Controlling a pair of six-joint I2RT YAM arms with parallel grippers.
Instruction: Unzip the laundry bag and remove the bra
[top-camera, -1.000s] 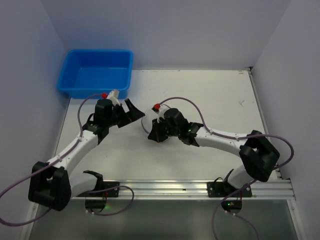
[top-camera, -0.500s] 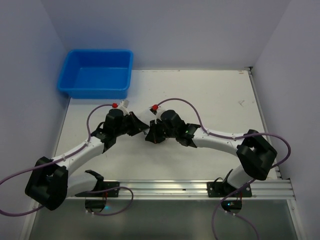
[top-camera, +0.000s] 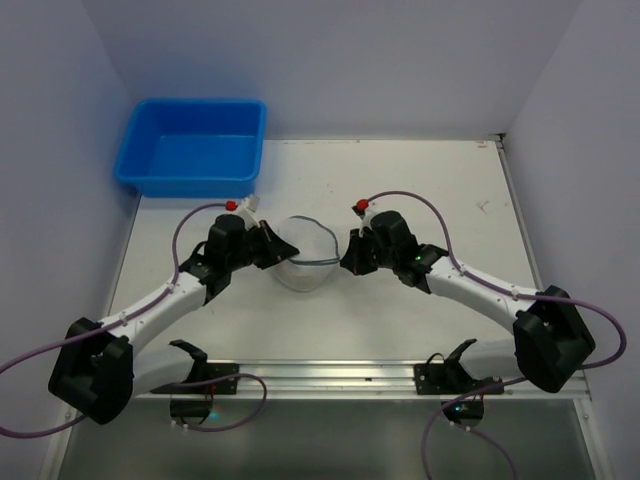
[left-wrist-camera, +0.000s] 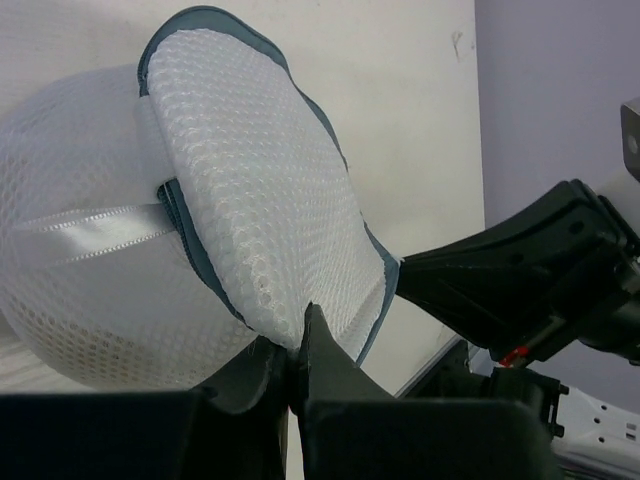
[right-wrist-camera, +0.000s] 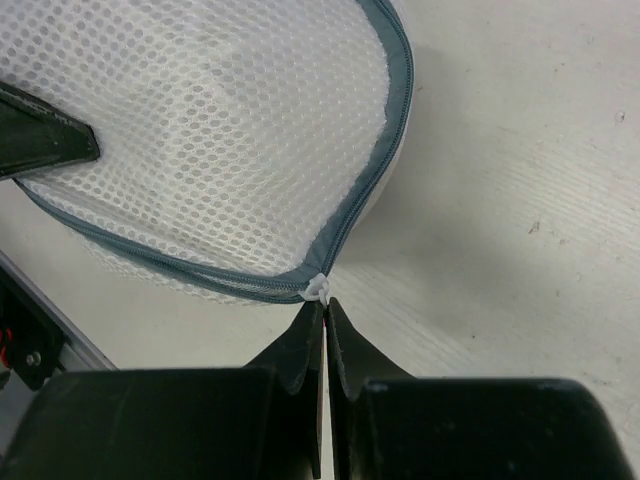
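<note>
table (top-camera: 430, 200): bearing everything listed. laundry bag (top-camera: 305, 258): lying near the table's middle, between the two grippers. left gripper (top-camera: 282, 250): pinching the bag's left edge. right gripper (top-camera: 347, 258): meeting the bag's right edge. zipper pull (right-wrist-camera: 318, 289): sitting at that right edge, between the right gripper's fingertips. tub (top-camera: 190, 183): standing at the far left corner, behind the left gripper, apart from the bag.
</note>
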